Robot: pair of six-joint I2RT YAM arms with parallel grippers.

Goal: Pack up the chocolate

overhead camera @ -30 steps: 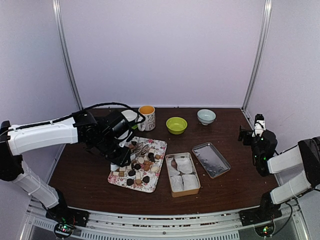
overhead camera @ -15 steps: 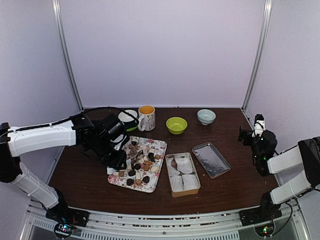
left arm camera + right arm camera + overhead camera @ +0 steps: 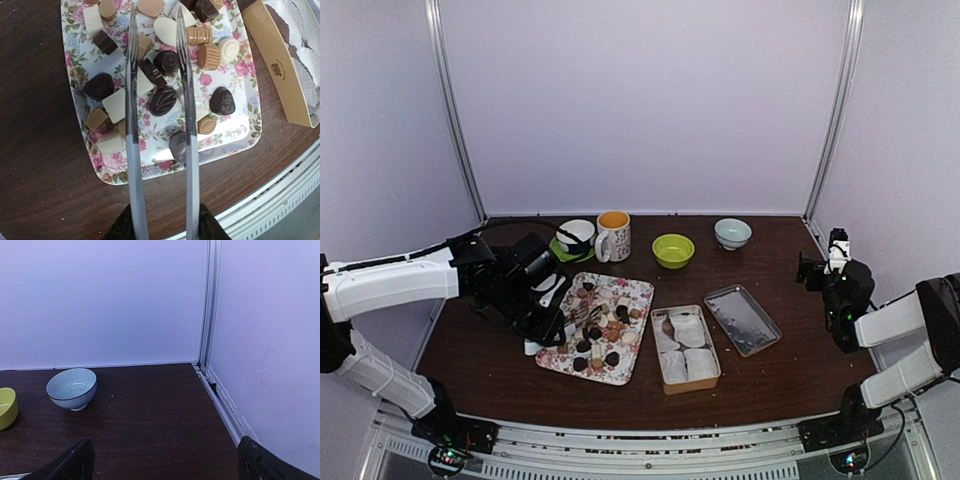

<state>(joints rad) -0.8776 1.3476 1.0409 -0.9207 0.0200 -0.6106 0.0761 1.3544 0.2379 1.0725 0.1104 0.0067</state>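
Left gripper (image 3: 166,227) clasps slim metal tongs (image 3: 132,125) above ribbed, oval chocolate (image 3: 163,100).

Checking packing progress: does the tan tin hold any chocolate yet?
Empty, apparently: the tin shows only white paper liners; chocolates lie on the floral tray.

left gripper (image 3: 550,320) | drawn back leftward, tongs (image 3: 131,125) trailing over floral tray (image 3: 640,290) | white cup (image 3: 578,235) uncovered
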